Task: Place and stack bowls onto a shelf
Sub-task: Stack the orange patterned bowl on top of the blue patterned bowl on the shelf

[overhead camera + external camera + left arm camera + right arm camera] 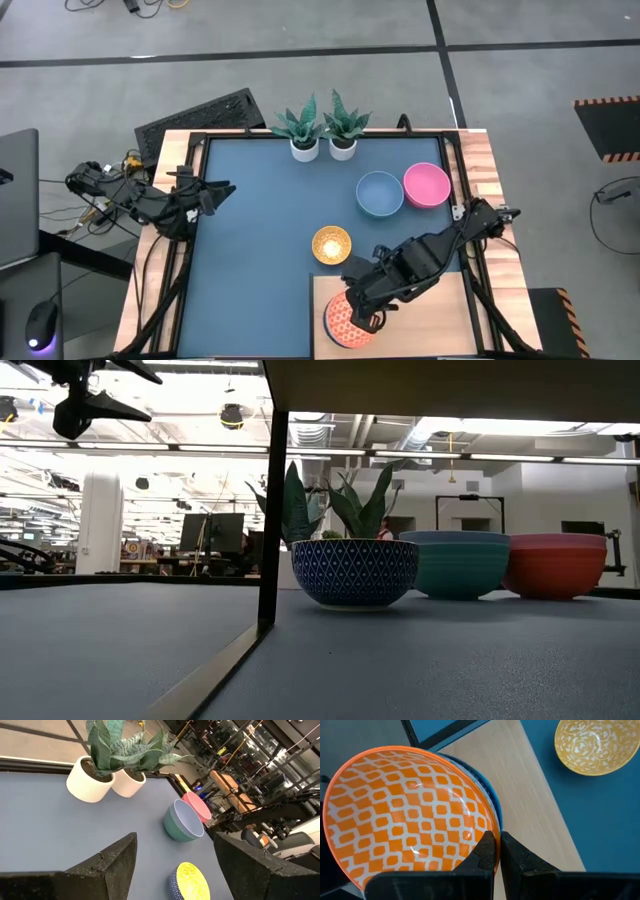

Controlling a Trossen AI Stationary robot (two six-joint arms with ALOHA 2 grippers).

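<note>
My dark blue desk (260, 220) carries the pale wood-grain shelf (420, 310) at its near right corner. Toward the far right sit the grey-blue bowl (380, 193) and the pink bowl (427, 185), touching, with two white plant pots (322, 148) at the far edge. The yellow patterned bowl (332, 244) rests on the desk just beside the shelf. On the shelf, my right gripper (497, 851) pinches the rim of the orange-red patterned bowl (405, 815), which is nested on a blue-rimmed bowl (492, 802). My left gripper (175, 865) hovers at the desk's left edge, fingers spread.
</note>
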